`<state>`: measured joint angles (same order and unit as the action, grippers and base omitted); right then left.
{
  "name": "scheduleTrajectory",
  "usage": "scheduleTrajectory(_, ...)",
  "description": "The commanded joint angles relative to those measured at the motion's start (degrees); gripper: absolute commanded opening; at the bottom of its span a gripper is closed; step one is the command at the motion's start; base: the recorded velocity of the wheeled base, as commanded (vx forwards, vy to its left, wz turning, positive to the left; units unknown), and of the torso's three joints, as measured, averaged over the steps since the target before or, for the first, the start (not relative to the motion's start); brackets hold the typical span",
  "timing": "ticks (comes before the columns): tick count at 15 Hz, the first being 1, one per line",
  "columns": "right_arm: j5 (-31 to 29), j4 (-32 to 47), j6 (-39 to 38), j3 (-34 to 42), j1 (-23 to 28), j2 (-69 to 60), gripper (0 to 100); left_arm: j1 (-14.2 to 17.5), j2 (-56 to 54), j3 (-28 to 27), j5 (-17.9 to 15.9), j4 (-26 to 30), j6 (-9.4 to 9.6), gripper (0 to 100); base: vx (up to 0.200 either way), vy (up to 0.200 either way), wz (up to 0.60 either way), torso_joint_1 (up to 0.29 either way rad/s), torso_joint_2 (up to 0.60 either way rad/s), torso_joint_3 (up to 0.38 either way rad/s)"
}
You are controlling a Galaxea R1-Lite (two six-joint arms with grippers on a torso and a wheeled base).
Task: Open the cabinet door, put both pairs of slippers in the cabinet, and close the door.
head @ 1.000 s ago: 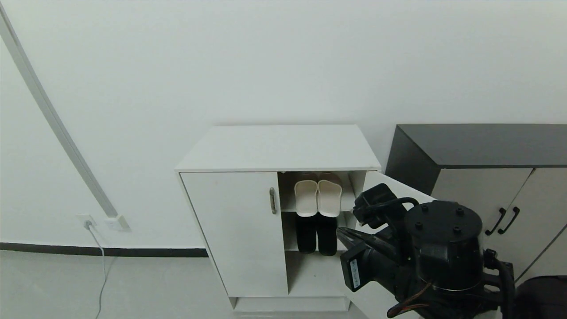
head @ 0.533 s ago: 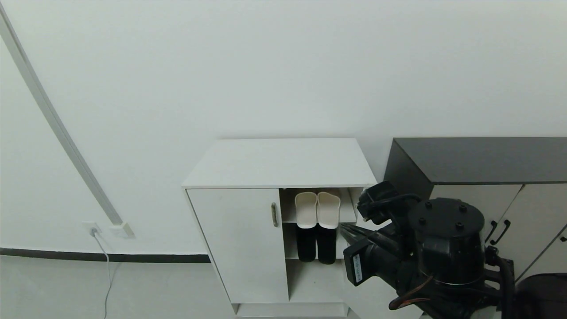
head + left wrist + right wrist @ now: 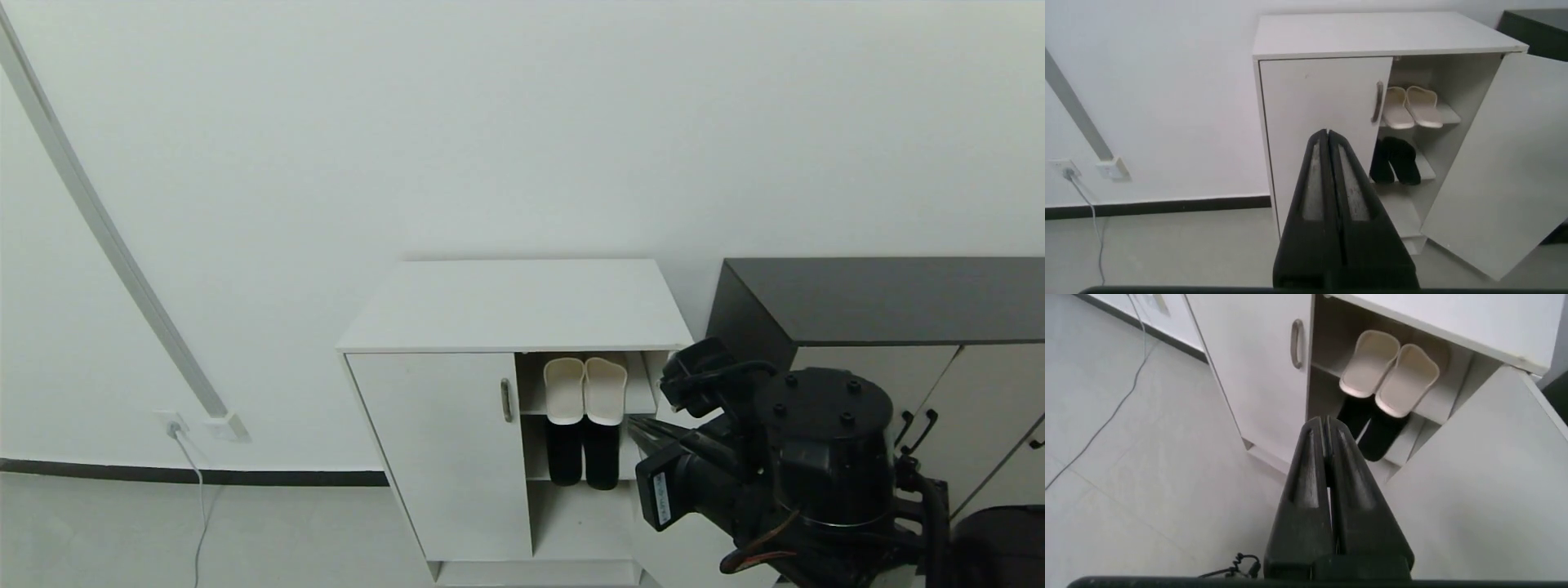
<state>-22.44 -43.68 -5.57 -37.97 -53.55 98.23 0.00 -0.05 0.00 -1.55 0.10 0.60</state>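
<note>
Cabinet [image 3: 514, 302], white and low, stands against the wall [image 3: 522, 122] on a grey floor [image 3: 122, 531]; we log it as half open. On its right, close but with a narrow gap, stands a sideboard [image 3: 882, 298] with a dark top and pale doors. The cabinet's right door [image 3: 1519, 163] is swung wide outward; the left door [image 3: 441, 453] sits flush and shut. The right gripper [image 3: 1327, 420] hangs in front of the open half, fingers pressed together with nothing between them, pointed at the shelves but apart from them. The left gripper [image 3: 1327, 132] is likewise pressed together and empty, aimed at the shut left door from well back. Both pairs are inside the right-hand half. The cream slippers [image 3: 585, 389] lie side by side, touching, on the upper shelf, their near ends poking a little past its front edge. The black slippers [image 3: 582, 453] sit on the shelf directly below, also side by side. We note a slim upright metal handle [image 3: 506, 400] on the left door's inner edge, just beside the cream pair. Low on the wall, well left of the cabinet, a wall socket [image 3: 171, 425] has a pale cable [image 3: 200, 506] plugged in, trailing down to the floor.
</note>
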Motion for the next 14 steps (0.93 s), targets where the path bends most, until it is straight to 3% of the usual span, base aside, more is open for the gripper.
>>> scheduleTrajectory(1, -0.1, 0.0, 0.0, -0.1, 0.6, -0.1, 0, 0.0, 0.0, 0.0, 0.1, 0.0, 0.02, 0, 0.000, 0.000, -0.60, 0.002, 0.00, 0.002)
scheduleTrajectory(5, -0.1, 0.0, -0.1, 0.0, 1.3, -0.1, 0, 0.0, 0.0, 0.0, 0.1, 0.0, 0.02, 0, 0.000, 0.000, -0.60, 0.002, 0.00, 0.002)
scheduleTrajectory(12, -0.1, -0.5, 0.0, 0.1, 2.0, 0.3, 0, 0.0, 0.0, 0.0, 0.0, 0.0, 0.02, 0, 0.000, 0.000, 0.00, 0.000, 0.00, 0.000)
scheduleTrajectory(14, -0.1, -0.5, 0.0, 0.1, 2.0, 0.1, 0, 0.0, 0.0, 0.0, 0.1, -0.1, -0.07, 0, -0.200, 0.000, 0.00, 0.000, 0.00, 0.005)
